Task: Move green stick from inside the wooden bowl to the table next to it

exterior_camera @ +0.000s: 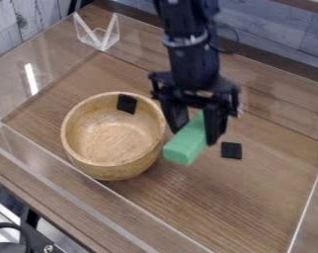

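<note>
The green stick (183, 150) hangs tilted well above the table (254, 203), close to the right rim of the wooden bowl (112, 166) and outside it. My gripper (195, 132) points almost straight down and is shut on the stick's upper end, one dark finger on each side. The stick's top is partly hidden behind the fingers. The bowl stands upright at the left centre of the table.
A small black square (126, 103) lies inside the bowl at its far side. Another black square (232, 150) rests on the table right of my gripper. Clear acrylic walls (24, 69) edge the table, with a clear bracket (96, 35) at the back.
</note>
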